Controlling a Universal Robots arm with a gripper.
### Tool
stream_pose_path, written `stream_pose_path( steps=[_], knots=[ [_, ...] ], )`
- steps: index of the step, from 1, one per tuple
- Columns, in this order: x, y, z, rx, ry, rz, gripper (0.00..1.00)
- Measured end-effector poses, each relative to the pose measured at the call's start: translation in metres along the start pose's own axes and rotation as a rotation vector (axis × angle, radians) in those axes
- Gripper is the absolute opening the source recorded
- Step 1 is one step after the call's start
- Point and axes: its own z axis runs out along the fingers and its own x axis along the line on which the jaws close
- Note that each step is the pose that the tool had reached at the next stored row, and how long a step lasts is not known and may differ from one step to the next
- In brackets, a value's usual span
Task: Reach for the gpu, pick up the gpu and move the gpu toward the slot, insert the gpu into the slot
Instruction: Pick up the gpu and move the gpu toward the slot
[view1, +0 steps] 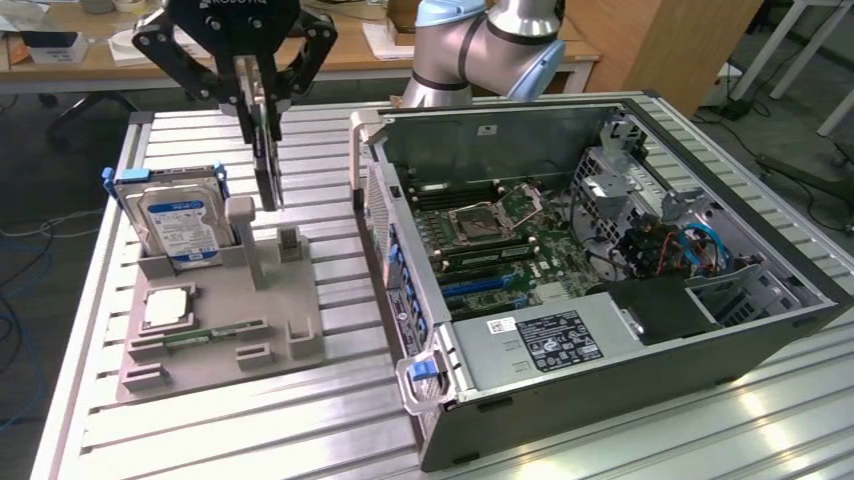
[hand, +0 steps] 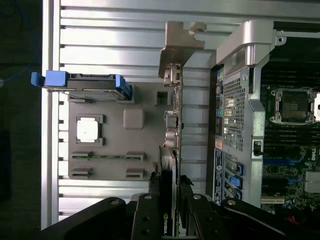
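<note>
- Clamping the gpu (view1: 271, 170) edge-on between its jaws, the gripper (view1: 263, 95) hangs at 11 o'clock in the exterior view, above the grey fixture tray (view1: 267, 295).
- Gpu long axis runs 12-to-6 in that view, with the card hanging straight down from the jaws. Its lower end sits just above the tray's upright posts (view1: 288, 245), apparently not touching.
- Wrist view: gpu (hand: 172, 125) seen on edge, running away from the gripper (hand: 170, 187), with its silver bracket (hand: 181, 45) at the far end.
- Key relation: the blue slots (view1: 470, 287) on the motherboard (view1: 534, 240) lie toward 4 o'clock from the gripper. They are inside the open computer case (view1: 641, 350), beyond its near wall. Which slot is the target is my guess.
- Tray contents: hard drive (view1: 180, 225) upright in a blue caddy at the tray's 11 o'clock, processor chip (view1: 167, 308) flat at 9, memory stick (view1: 214, 334) lying at 7.
- Case contents: motherboard with processor socket (view1: 477, 215), and cables (view1: 681, 245) toward 3.
</note>
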Motion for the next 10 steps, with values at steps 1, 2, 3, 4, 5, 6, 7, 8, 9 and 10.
stream_pose_path(
  steps=[1, 2, 3, 4, 5, 6, 7, 8, 9, 10],
  knots=[
    [0.0, 0.0, 0.0, 0.0, 0.0, 0.0, 0.25],
    [0.0, 0.0, 0.0, 0.0, 0.0001, 0.0, 0.25],
    [0.0, 0.0, 0.0, 0.0001, 0.0001, 0.0, 0.25],
    [-0.001, 0.0, 0.0, 0.0002, 0.0004, 0.0, 0.25],
    [-0.003, 0.0, 0.0002, 0.0002, 0.0002, 0.0, 0.25],
    [-0.005, 0.0, 0.0004, 0.0002, 0.0002, 0.0, 0.25],
    [-0.009, 0.0, 0.0007, 0.0001, 0.0002, 0.0, 0.25],
    [-0.011, -0.0001, 0.0009, 0.0, 0.0001, 0.0, 0.25],
    [-0.014, -0.0001, 0.0011, 0.0001, 0.0001, 0.0, 0.25],
    [-0.017, -0.0001, 0.0012, 0.0, 0.0001, 0.0, 0.25]
  ],
)
